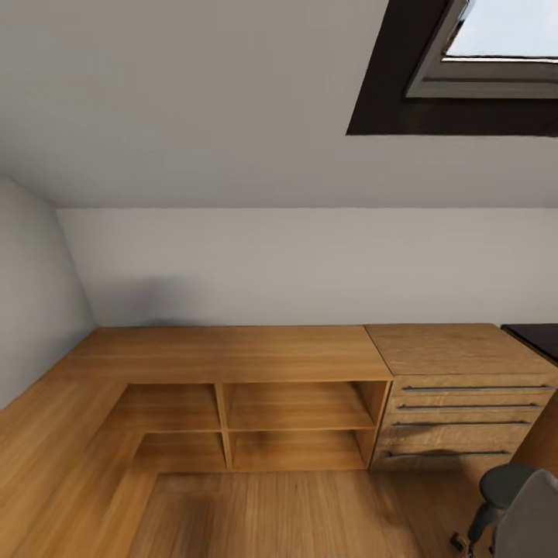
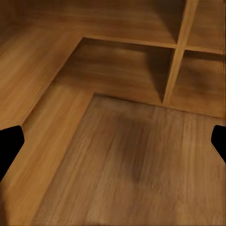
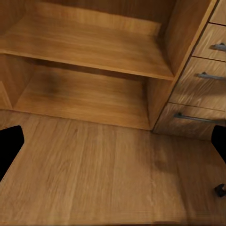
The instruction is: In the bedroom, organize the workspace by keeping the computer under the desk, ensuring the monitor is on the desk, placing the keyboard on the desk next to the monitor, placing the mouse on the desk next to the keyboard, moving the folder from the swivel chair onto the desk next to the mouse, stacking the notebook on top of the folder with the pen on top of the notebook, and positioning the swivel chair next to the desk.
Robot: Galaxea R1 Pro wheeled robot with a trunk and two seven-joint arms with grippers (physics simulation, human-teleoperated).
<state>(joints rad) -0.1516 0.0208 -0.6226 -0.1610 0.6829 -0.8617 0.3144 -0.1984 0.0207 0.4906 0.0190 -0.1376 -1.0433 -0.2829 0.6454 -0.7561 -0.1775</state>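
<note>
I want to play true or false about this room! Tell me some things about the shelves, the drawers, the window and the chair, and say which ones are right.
1. The wooden shelf unit has four open cubbies. True.
2. The drawers sit to the left of the shelves. False: in the head view they are on the right side of the shelves.
3. The skylight is set in the sloped ceiling at the upper right. True.
4. Books fill the shelves. False: the cubbies in view hold nothing.
5. Part of a grey chair shows in the lower right corner, in front of the drawers. True.
6. The floor is covered in blue carpet. False: it is wood planks.
</note>
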